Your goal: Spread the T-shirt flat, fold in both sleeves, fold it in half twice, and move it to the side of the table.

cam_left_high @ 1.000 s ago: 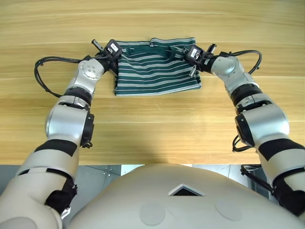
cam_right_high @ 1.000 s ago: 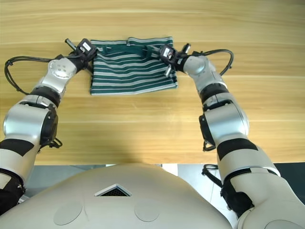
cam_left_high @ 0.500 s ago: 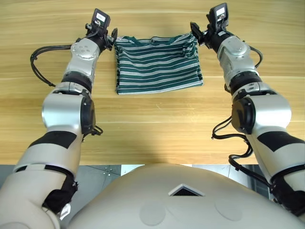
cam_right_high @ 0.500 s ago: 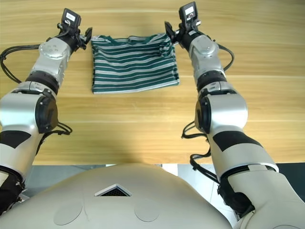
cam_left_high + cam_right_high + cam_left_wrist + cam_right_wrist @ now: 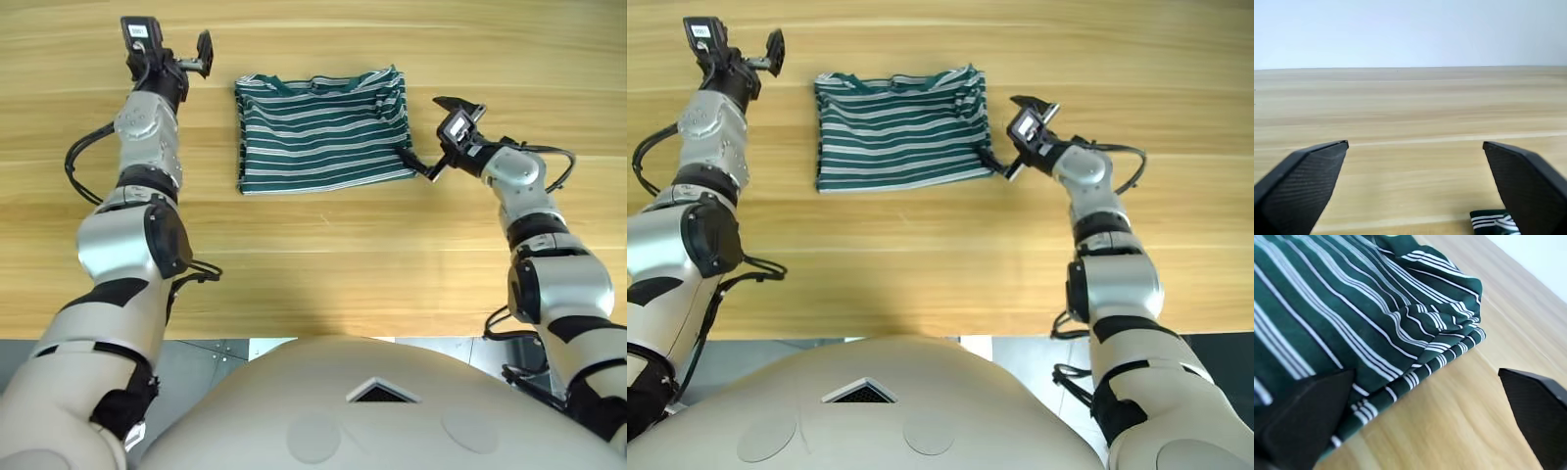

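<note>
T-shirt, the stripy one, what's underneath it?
The wooden table lies under the folded T-shirt. Only its top layer and edges show; the layers tucked below and the wood beneath are covered.

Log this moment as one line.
shirt folded on table | left hand open, off shirt | right hand open at shirt's near right corner

T-shirt blocks counter middle twd far edge; open wood for passing twd L, R & near edges.
</note>
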Motion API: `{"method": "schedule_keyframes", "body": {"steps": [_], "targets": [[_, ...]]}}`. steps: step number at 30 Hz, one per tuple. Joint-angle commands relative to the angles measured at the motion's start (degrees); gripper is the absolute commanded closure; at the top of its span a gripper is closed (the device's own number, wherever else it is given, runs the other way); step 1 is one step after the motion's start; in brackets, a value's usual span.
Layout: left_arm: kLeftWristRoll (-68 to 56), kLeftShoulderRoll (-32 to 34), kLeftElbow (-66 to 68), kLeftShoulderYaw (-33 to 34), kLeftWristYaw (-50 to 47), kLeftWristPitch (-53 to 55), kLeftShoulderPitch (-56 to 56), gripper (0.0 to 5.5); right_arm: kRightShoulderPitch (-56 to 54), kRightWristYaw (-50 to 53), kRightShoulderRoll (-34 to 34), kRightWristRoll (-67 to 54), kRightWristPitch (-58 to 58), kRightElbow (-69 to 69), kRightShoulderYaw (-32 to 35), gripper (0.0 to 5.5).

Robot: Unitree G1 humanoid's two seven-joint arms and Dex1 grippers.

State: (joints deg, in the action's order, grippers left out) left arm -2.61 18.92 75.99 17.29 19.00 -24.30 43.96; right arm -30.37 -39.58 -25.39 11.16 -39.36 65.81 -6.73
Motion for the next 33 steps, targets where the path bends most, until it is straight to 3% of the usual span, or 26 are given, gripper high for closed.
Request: {"method": "schedule_keyframes", "body": {"steps": [1,3,8,13,17,23,33], "targets": [[-0.46,0.01,-1.05,-0.02,1.03,-2.76,-2.66,0.15,9.44,-3.97,-4.11,8.08,-0.96,-3.69,-8.54,0.10],[-0.22,0.38,-1.18,-0.27,1.14,-3.64,-3.66,0.15,17.43,-11.52,-6.38,3.57,-1.76,-16.22,-12.16,0.10],[0.23,1.06,-1.37,-0.58,0.47,-4.68,-4.09,0.15,35.65,-24.44,-16.57,-21.35,5.80,-64.56,-22.45,0.10],[0.88,0.81,-1.88,-1.38,0.43,-6.33,-3.95,0.15,39.70,-27.49,-19.62,-35.05,10.78,-84.89,-24.85,0.10],[0.75,0.63,-2.20,-1.93,0.97,-7.90,-4.16,0.15,36.46,-23.00,-14.97,-34.50,15.47,-82.15,-21.28,0.10],[0.89,-0.48,-2.77,-2.91,1.65,-9.99,-5.19,0.15,27.66,-7.82,-4.30,-20.23,18.58,-66.22,-15.91,0.10],[1.41,-2.20,-3.12,-4.79,1.87,-11.38,-6.38,0.15,22.60,3.10,-0.88,-5.85,14.84,-49.89,-13.03,0.10]]}}
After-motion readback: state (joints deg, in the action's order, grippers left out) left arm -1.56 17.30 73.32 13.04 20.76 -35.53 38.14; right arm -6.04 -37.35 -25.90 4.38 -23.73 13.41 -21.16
